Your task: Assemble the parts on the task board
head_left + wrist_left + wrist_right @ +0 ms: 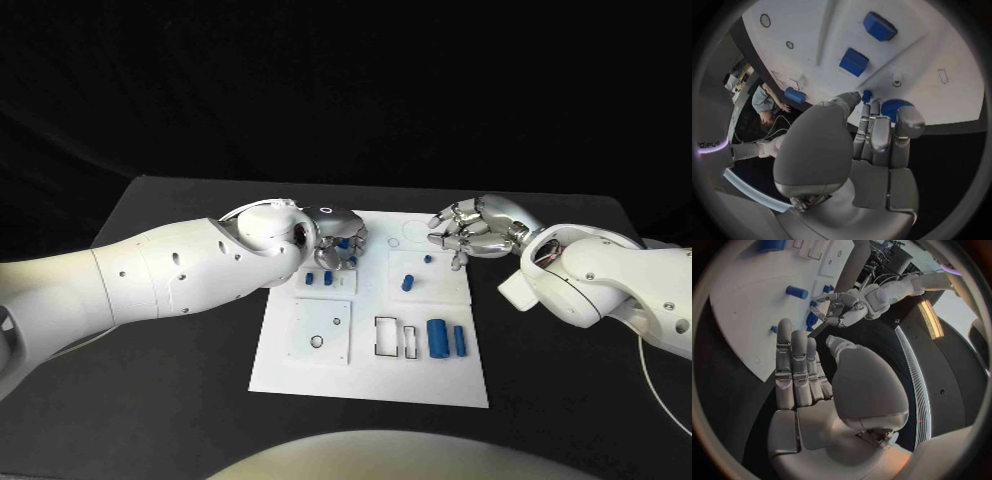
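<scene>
Over the task board [372, 375], left hand [336, 236] has its fingers around a blue part [867, 94].

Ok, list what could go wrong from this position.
1. The left hand has its fingers around a small blue peg; it isn't gripped yet, so the peg may slip or tilt.
2. Two blue blocks lie loose on the task board near that hand; a sweep could knock them.
3. The right hand hovers open over the board's far edge and might crowd the left.

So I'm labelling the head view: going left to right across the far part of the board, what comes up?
Left hand with its fingers around a small blue part → task board → blue cylinder → right hand, empty.
</scene>
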`<move>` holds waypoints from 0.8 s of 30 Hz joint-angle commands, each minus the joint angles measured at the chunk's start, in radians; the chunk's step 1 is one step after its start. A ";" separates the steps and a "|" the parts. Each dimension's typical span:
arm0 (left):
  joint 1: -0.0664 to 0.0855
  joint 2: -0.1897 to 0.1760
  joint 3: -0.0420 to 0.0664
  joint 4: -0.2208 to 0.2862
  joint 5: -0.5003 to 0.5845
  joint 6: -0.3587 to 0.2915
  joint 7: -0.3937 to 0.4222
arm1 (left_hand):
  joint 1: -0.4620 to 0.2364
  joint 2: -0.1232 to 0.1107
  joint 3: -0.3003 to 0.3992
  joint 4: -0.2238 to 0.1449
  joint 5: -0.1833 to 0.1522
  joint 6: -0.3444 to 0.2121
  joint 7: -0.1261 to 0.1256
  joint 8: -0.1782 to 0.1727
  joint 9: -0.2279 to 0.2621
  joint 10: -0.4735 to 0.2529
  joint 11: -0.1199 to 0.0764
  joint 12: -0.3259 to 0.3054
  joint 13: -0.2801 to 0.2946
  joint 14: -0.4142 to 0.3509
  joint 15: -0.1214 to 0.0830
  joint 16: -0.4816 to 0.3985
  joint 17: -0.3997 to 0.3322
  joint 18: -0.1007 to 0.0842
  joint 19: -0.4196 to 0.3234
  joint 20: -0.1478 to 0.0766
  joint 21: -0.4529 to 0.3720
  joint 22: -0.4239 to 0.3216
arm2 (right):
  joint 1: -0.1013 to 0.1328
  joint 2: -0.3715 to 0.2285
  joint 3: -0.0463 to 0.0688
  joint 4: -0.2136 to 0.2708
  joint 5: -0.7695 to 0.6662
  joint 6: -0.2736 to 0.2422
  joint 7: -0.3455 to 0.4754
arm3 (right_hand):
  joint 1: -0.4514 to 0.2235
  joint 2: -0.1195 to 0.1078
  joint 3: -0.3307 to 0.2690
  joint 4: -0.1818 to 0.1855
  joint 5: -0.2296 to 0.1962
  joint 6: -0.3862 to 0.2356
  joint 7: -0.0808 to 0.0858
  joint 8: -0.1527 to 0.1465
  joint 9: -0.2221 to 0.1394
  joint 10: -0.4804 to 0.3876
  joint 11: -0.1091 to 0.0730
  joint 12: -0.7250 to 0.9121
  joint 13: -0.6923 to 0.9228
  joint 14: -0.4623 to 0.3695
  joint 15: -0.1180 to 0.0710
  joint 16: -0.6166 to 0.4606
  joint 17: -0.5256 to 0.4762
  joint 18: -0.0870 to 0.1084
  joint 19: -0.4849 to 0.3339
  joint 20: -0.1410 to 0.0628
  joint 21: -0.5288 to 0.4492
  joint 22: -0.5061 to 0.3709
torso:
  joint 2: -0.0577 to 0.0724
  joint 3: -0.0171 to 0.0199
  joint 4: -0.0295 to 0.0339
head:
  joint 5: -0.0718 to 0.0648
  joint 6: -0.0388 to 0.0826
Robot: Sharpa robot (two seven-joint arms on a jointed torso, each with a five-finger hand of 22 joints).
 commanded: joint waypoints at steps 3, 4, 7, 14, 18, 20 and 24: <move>0.001 0.011 0.001 -0.010 0.005 0.040 -0.022 | 0.019 0.012 0.020 -0.010 -0.008 0.014 0.001 -0.012 -0.003 0.016 -0.002 -0.011 -0.005 0.017 -0.002 0.012 0.011 -0.019 0.021 -0.003 0.027 0.032 | -0.002 0.000 0.000 0.003 -0.002 0.009 0.009 | 0.005 0.000 0.003 -0.001 0.005 0.007 0.012 0.001 -0.001 -0.006 0.000 -0.004 -0.001 -0.002 0.002 -0.007 0.001 0.004 0.009 -0.001 -0.007 -0.001 | 0.000 0.0002 -0.0001 | -0.001 -0.001; 0.001 0.012 0.000 -0.011 0.005 0.042 -0.024 | 0.020 0.012 0.022 -0.011 -0.009 0.016 0.001 -0.013 -0.003 0.016 -0.002 -0.012 -0.006 0.017 -0.002 0.012 0.011 -0.020 0.023 -0.003 0.030 0.036 | -0.002 -0.001 0.000 0.003 -0.002 0.009 0.009 | 0.005 0.000 0.003 -0.001 0.005 0.007 0.012 0.001 -0.001 -0.006 0.000 -0.004 -0.001 -0.002 0.002 -0.007 0.001 0.004 0.009 -0.001 -0.007 -0.001 | 0.000 0.0002 -0.0004 | -0.002 -0.002; 0.001 0.013 0.000 -0.015 0.006 0.047 -0.028 | 0.022 0.013 0.025 -0.013 -0.011 0.017 0.001 -0.015 -0.003 0.018 -0.002 -0.014 -0.007 0.019 -0.002 0.014 0.012 -0.021 0.025 -0.003 0.034 0.041 | -0.002 -0.002 0.000 0.004 -0.002 0.010 0.009 | 0.005 0.000 0.003 -0.001 0.005 0.007 0.012 0.001 -0.001 -0.006 0.000 -0.004 -0.001 -0.002 0.002 -0.007 0.001 0.004 0.009 -0.001 -0.007 -0.001 | 0.000 -0.0001 -0.0001 | -0.003 -0.001; 0.000 0.018 0.000 -0.022 0.006 0.062 -0.034 | 0.025 0.012 0.028 -0.016 -0.013 0.019 0.001 -0.017 -0.003 0.019 -0.002 -0.016 -0.008 0.020 -0.002 0.015 0.012 -0.021 0.027 -0.004 0.037 0.044 | -0.002 -0.003 0.000 0.005 -0.002 0.011 0.008 | 0.004 0.001 0.003 0.000 0.006 0.008 0.011 0.002 -0.001 -0.005 0.000 -0.004 -0.002 -0.002 0.002 -0.008 0.002 0.004 0.010 -0.001 -0.008 -0.002 | 0.000 -0.0001 0.0005 | -0.003 -0.003; 0.000 0.021 0.000 -0.025 0.006 0.071 -0.036 | 0.026 0.013 0.030 -0.018 -0.014 0.019 0.001 -0.018 -0.003 0.019 -0.002 -0.018 -0.009 0.021 -0.002 0.015 0.013 -0.021 0.027 -0.004 0.038 0.045 | -0.002 -0.003 0.000 0.005 -0.002 0.012 0.008 | 0.004 0.001 0.003 0.000 0.006 0.008 0.011 0.002 -0.001 -0.005 0.000 -0.004 -0.002 -0.002 0.002 -0.008 0.002 0.004 0.010 -0.001 -0.008 -0.002 | 0.000 -0.0006 0.0004 | -0.004 -0.003; 0.000 0.022 0.000 -0.026 0.006 0.074 -0.035 | 0.027 0.013 0.032 -0.019 -0.014 0.020 0.000 -0.019 -0.003 0.020 -0.003 -0.018 -0.009 0.021 -0.002 0.016 0.013 -0.022 0.027 -0.004 0.040 0.047 | -0.002 -0.003 0.000 0.005 -0.002 0.012 0.008 | 0.004 0.001 0.003 0.000 0.006 0.008 0.011 0.002 -0.001 -0.005 0.000 -0.004 -0.002 -0.002 0.002 -0.008 0.002 0.004 0.010 -0.001 -0.008 -0.002 | 0.000 -0.0010 0.0007 | -0.004 -0.004; 0.000 0.024 0.000 -0.028 0.006 0.070 -0.031 | 0.032 0.019 0.040 -0.028 -0.016 0.034 0.000 -0.018 -0.001 0.042 -0.008 -0.013 -0.008 0.024 -0.006 0.019 0.015 -0.023 0.031 -0.005 0.049 0.059 | -0.002 -0.003 0.000 0.006 -0.002 0.012 0.009 | 0.004 0.001 0.003 0.000 0.006 0.009 0.011 0.003 -0.001 -0.005 -0.001 -0.004 -0.003 -0.002 0.002 -0.008 0.002 0.004 0.010 -0.001 -0.009 -0.003 | 0.000 -0.0013 0.0012 | -0.004 -0.005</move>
